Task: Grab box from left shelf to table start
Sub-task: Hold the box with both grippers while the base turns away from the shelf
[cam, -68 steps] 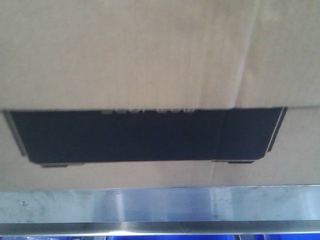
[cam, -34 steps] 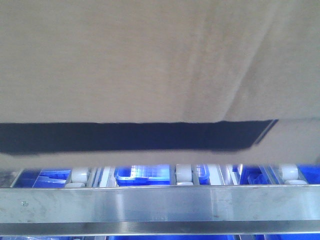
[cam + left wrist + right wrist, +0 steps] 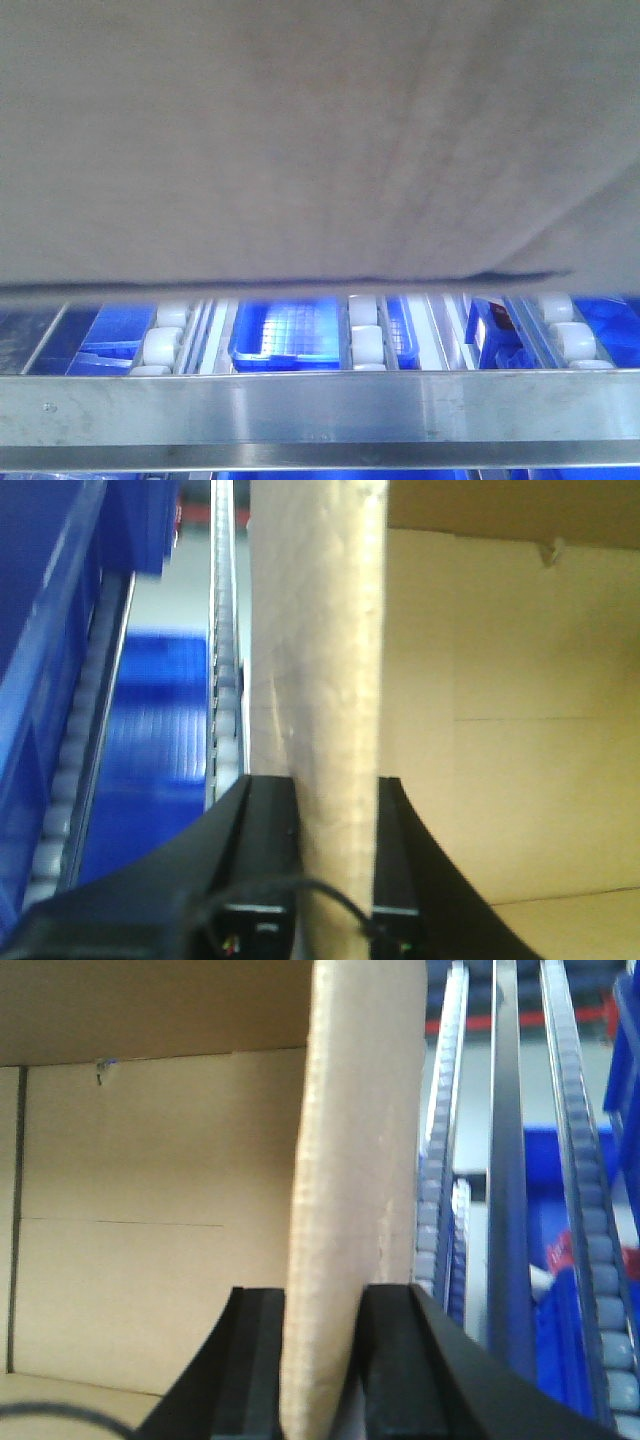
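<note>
Held between two arms, the box (image 3: pixel 300 130) fills the upper part of the front view as a blurred brown cardboard face. Its lower edge hangs above the white rollers (image 3: pixel 365 340) and brushed steel front rail (image 3: pixel 320 410) of the left shelf (image 3: pixel 560 335), and blue bins (image 3: pixel 285 335) show through the tracks beneath. In the left wrist view the left gripper (image 3: pixel 335 805) pinches one upright wall of the carton, a black finger on each face, with the bare cardboard interior to the right and a roller track running away on the far left. The right gripper (image 3: pixel 325 1310) clamps the opposite wall the same way, with the inside of the box to its left and the roller tracks to its right. The table is in none of the views. What can be seen of the interior holds nothing, so the carton is probably light, though its floor is mostly hidden. Corrugated board is stiff along its length, but a single wall can crease or tear under a narrow pinch, and its dry face gives smooth fingers little grip. The present hold, high on two facing walls, looks like the sound one. Keeping both sides level should matter most, since any twist between the arms would buckle the wall or let it slide out.
</note>
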Motion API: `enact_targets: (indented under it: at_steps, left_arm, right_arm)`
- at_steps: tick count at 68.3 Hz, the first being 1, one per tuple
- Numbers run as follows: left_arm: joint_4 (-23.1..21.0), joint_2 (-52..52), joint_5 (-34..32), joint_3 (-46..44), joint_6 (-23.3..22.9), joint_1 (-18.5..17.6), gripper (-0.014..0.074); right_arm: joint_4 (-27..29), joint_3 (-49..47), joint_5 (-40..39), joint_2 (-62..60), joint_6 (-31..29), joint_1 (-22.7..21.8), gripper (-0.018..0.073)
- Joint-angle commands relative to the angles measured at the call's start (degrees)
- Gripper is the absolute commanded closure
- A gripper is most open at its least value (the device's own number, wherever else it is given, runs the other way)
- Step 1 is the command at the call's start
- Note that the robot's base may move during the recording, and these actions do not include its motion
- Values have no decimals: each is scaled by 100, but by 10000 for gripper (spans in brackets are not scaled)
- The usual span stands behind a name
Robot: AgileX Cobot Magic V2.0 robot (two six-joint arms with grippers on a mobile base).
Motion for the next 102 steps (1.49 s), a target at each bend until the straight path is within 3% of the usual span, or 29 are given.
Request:
enact_targets:
  at_steps: [1,102]
  left_arm:
    - [238,-242,-1330,-237,9,-16,694]
    - [184,-390,-1390,-192,9,-16,696]
  right_arm:
    - [-843,-153,-869,-119,-49,-77,505]
    - [-843,-153,-775,-302,-49,-77,505]
